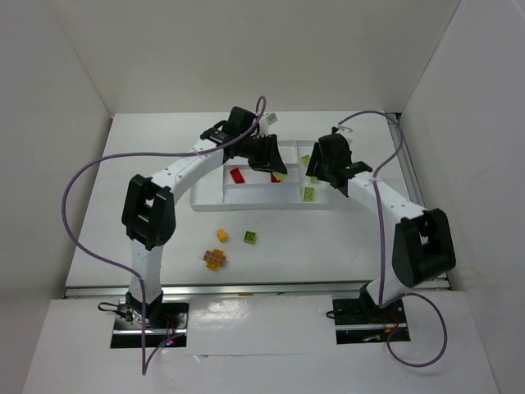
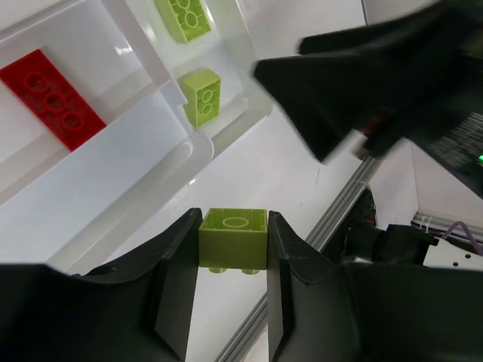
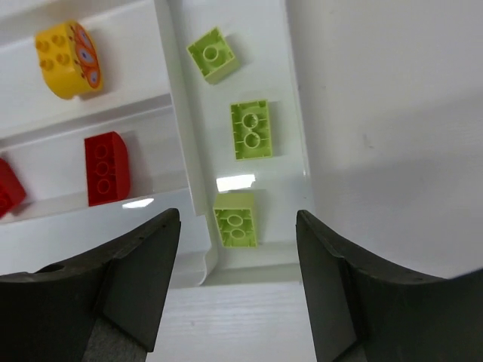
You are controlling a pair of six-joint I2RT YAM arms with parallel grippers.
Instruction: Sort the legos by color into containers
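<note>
My left gripper (image 1: 276,167) is shut on a pale green brick (image 2: 233,240), held above the white tray (image 1: 207,199) near its right side. My right gripper (image 1: 312,170) is open and empty over the tray's right end compartment. In the right wrist view, its fingers (image 3: 136,264) stand wide apart above a column of three pale green bricks (image 3: 251,130). A red brick (image 3: 107,167) and a yellow brick (image 3: 68,49) lie in the compartments to the left. In the left wrist view, a long red brick (image 2: 51,98) and two pale green bricks (image 2: 201,96) lie in the tray.
On the table in front of the tray lie a yellow brick (image 1: 221,235), a green brick (image 1: 248,238) and an orange-yellow cluster (image 1: 214,259). The right arm's gripper (image 2: 377,83) hangs close to my left gripper. White walls enclose the table.
</note>
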